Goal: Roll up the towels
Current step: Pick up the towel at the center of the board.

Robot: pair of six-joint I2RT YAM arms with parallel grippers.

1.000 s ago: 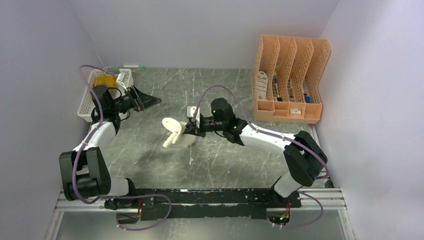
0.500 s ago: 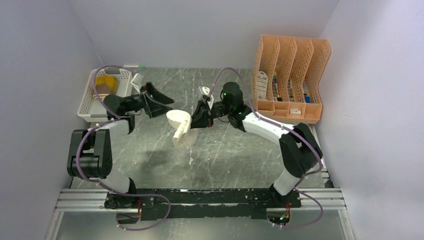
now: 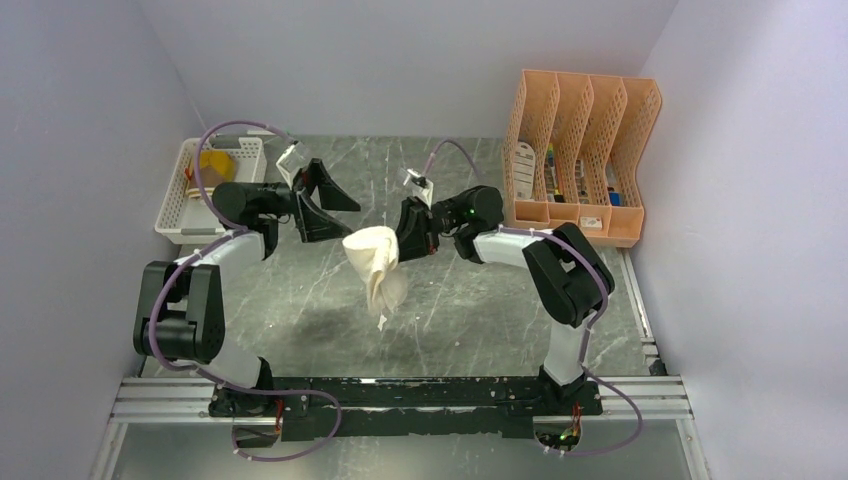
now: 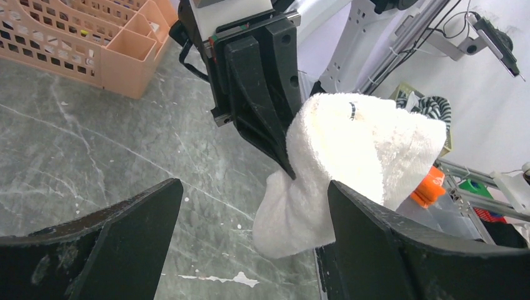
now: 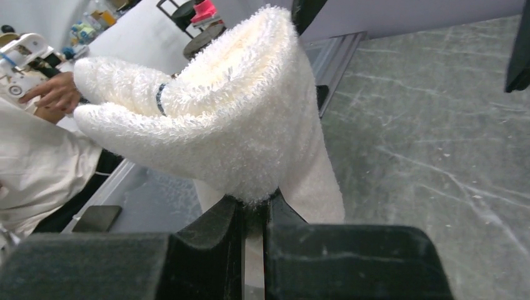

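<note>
Your right gripper (image 3: 401,243) pinches the fluffy cream-white towel (image 3: 380,265), which hangs above mid-table. Your left gripper (image 3: 350,222) gapes wide just left of it.

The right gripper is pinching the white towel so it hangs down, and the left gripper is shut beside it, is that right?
Not quite: the left gripper has its jaws wide open, not shut, as the left wrist view shows. The rest stands: the right gripper pinches the white towel, which hangs down, with the left gripper beside it.
</note>
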